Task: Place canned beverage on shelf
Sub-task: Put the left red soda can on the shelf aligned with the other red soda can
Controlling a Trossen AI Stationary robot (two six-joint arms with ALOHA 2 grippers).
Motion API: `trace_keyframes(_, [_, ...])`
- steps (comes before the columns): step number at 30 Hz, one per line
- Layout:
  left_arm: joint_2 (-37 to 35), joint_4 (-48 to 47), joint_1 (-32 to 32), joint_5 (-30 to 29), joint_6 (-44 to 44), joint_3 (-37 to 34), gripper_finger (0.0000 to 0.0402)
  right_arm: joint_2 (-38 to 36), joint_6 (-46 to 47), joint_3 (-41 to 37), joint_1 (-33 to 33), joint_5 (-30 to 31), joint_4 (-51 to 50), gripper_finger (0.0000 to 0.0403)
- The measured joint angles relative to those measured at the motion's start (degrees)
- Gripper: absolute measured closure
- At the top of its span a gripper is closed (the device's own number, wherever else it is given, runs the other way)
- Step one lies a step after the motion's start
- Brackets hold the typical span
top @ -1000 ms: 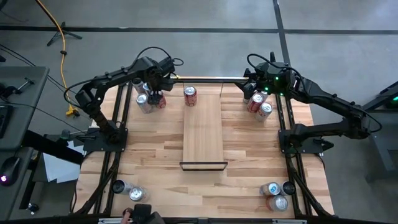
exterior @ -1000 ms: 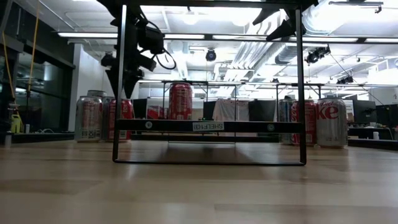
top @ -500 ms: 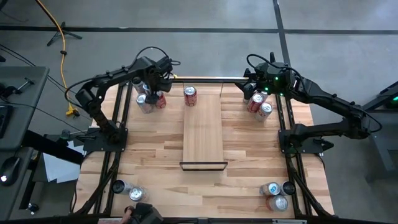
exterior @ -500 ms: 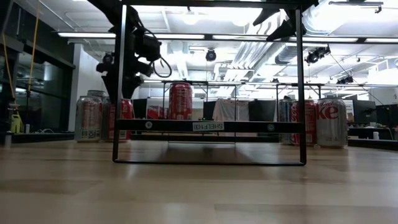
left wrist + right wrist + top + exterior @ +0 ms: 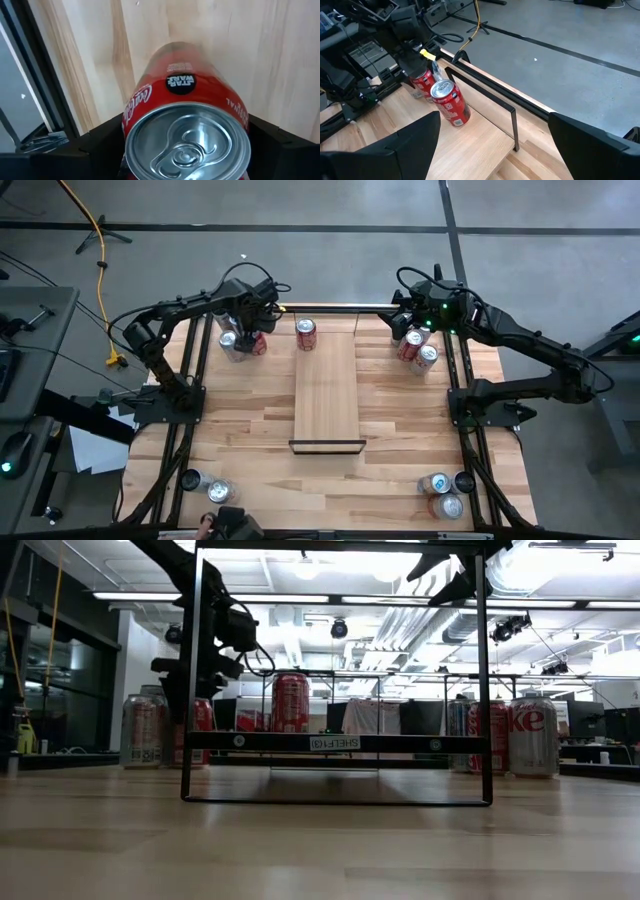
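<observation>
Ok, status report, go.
Left gripper around a red can, far-left cluster. Right gripper open, by far-right cans. Shelf holds one can, far end.

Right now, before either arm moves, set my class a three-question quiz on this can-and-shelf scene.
1. True or false: a red can already stands on the shelf.
2. Which gripper is down at the far-left red can?
3. The right gripper is: A open and empty; B shut on a can; C out of view.
Key: 1 true; 2 the left gripper; 3 A.
</observation>
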Motion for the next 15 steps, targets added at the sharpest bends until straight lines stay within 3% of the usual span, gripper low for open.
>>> trace_keyframes(7, [-0.26, 0.82, -0.53, 0.07, -4.68, 0.11, 0.0181, 0.0, 0.22, 0.0, 0.0, 0.09, 0.0, 0.0046])
trace_keyframes(11, [-0.9, -1.89, -1.59, 0.19, -8.53, 0.85, 0.0181, 0.0, 0.22, 0.0, 0.0, 0.09, 0.0, 0.0046])
trace_keyframes(15, [-1.07, -9.41, -2.82, 0.59, -20.82, 6.69, 0.0181, 0.0, 0.15, 0.0, 0.02, 0.51, 0.0, 0.0046])
